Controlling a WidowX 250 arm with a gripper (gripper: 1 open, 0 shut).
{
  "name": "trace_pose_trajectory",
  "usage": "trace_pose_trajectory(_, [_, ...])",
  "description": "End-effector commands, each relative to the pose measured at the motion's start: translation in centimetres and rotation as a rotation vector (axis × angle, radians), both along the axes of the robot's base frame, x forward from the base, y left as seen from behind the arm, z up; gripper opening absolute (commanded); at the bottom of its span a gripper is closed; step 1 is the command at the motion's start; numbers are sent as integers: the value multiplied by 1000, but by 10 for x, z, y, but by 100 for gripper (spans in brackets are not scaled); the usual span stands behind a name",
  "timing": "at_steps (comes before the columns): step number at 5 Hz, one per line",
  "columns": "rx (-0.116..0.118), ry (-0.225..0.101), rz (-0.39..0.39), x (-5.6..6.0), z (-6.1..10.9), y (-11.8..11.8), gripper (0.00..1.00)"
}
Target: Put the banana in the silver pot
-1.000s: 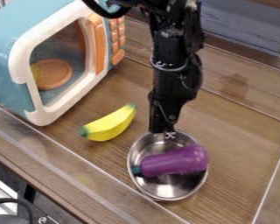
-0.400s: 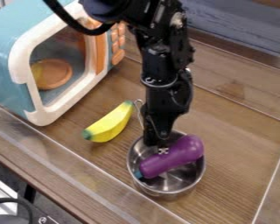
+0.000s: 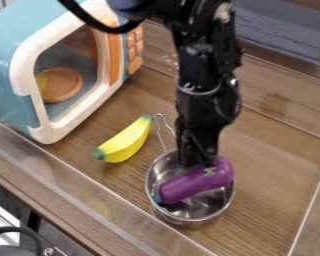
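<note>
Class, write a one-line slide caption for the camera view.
Shut tool over eggplant in silver pot; banana on table.

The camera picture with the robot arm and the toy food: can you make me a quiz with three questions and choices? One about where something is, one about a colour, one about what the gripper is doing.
1. Where is the banana?
A. Inside the silver pot
B. On the table beside the silver pot
C. Inside the toy microwave

2. What colour is the eggplant lying in the silver pot?
A. Purple
B. Red
C. Green

3. How is the gripper?
A. Wide open, high above the table
B. Shut, holding the banana
C. Shut, down at the silver pot by the eggplant

Answers:
1. B, because the banana lies on the wooden table left of the pot.
2. A, because the thing in the pot is plainly purple.
3. C, because the fingers are together and low over the pot at the eggplant, while the banana lies untouched.
</note>
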State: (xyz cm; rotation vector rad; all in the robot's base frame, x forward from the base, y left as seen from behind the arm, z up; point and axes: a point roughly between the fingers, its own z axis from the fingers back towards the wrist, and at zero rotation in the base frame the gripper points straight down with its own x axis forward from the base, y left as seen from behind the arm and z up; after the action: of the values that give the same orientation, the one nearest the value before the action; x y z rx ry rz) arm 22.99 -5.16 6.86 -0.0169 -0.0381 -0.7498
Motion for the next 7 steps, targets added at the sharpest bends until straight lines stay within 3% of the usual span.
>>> trace_pose_trajectory(1, [-20, -54, 81, 9, 24, -8, 0])
trace_pose_trajectory(2, [-27, -58, 60, 3, 25, 9, 100])
trace_pose_trajectory(4, [-16, -61, 164, -17, 34, 40, 100])
trace_pose_trajectory(6, [-7, -31, 145, -23, 2, 94, 100])
trace_pose_trajectory(7, [-6, -25, 62, -16, -5, 105, 100])
